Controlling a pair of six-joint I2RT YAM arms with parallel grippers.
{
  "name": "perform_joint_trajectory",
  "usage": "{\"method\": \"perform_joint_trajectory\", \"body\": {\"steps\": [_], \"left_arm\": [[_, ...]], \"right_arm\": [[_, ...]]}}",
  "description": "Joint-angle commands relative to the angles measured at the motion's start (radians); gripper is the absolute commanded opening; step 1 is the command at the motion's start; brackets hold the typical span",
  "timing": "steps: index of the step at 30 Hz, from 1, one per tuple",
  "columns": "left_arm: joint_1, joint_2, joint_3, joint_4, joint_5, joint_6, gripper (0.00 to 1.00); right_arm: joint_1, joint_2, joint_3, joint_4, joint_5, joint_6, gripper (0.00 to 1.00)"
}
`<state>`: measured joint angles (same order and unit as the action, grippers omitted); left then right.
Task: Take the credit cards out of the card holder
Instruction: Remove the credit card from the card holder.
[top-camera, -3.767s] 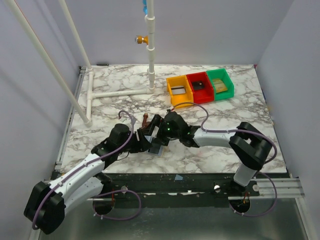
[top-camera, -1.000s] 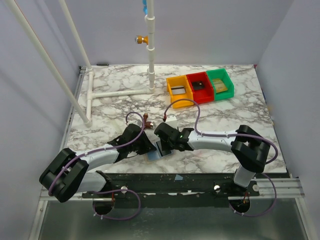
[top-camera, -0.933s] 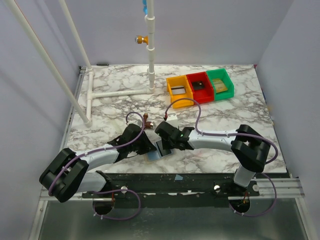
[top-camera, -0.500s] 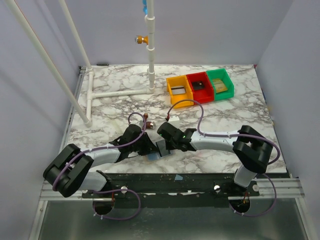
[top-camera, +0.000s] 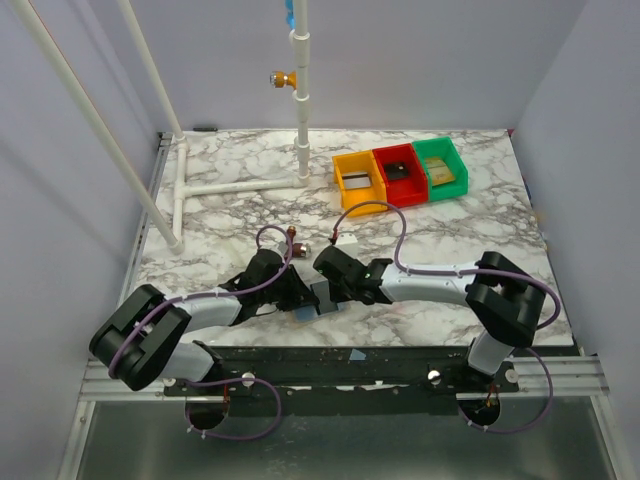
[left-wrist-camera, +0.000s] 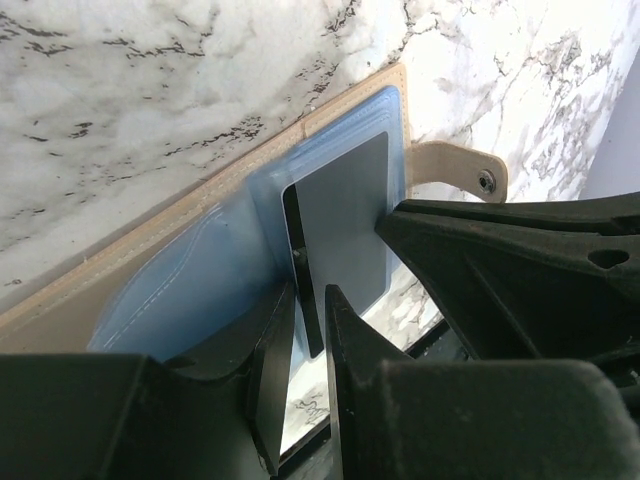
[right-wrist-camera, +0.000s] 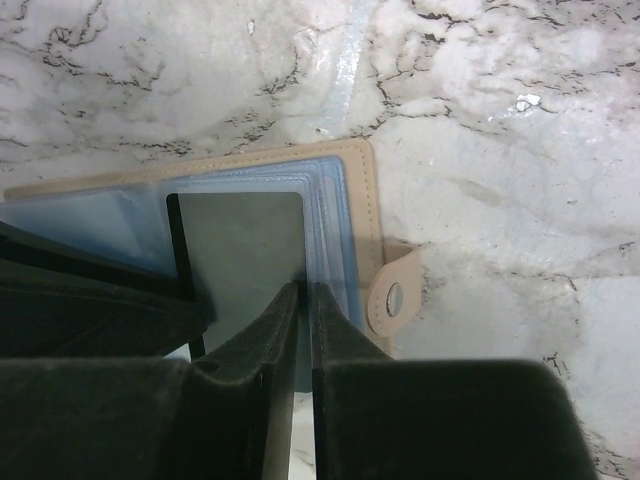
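Note:
The card holder (top-camera: 320, 297) is a tan cover with blue-clear sleeves (left-wrist-camera: 190, 270) and a snap tab (right-wrist-camera: 392, 297). It sits near the table's front edge between both grippers. A grey credit card (right-wrist-camera: 245, 240) with a dark edge shows in one sleeve, and also in the left wrist view (left-wrist-camera: 345, 220). My left gripper (left-wrist-camera: 308, 330) is closed narrowly on a dark-edged sleeve leaf of the holder. My right gripper (right-wrist-camera: 305, 295) has its jaws pinched together on the card's near right edge, beside the blue sleeve edges. The right gripper's black body (left-wrist-camera: 520, 250) fills the right side of the left wrist view.
Yellow (top-camera: 358, 180), red (top-camera: 400, 173) and green (top-camera: 441, 166) bins stand at the back right. A white pipe frame (top-camera: 240, 186) with an upright post (top-camera: 301, 100) stands at the back left. The table's front edge (top-camera: 350, 345) lies just below the holder.
The right gripper has closed its jaws on the card's edge and shifted right. The left gripper has closed its jaws, and the holder has stayed in place.

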<state>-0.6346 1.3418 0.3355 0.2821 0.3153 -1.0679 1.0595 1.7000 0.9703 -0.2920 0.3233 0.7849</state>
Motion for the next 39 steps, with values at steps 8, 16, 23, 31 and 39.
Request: {"method": "perform_joint_trajectory", "body": {"steps": [8, 16, 23, 31, 39], "left_arm": [[0.006, 0.031, -0.03, 0.118, 0.059, -0.041, 0.2], [0.01, 0.009, -0.047, 0.147, 0.079, -0.043, 0.08], [0.01, -0.029, -0.06, 0.139, 0.082, -0.034, 0.0], [0.027, -0.055, -0.075, 0.106, 0.081, -0.019, 0.0], [0.048, -0.067, -0.095, 0.098, 0.094, -0.003, 0.0]], "right_arm": [[0.032, 0.06, -0.007, -0.036, -0.062, 0.023, 0.09], [0.032, 0.084, -0.005, -0.039, -0.063, 0.037, 0.07], [0.032, 0.101, -0.001, -0.053, -0.048, 0.044, 0.05], [0.032, 0.114, -0.004, -0.074, -0.012, 0.052, 0.05], [0.032, 0.121, -0.005, -0.087, 0.007, 0.056, 0.04]]}}
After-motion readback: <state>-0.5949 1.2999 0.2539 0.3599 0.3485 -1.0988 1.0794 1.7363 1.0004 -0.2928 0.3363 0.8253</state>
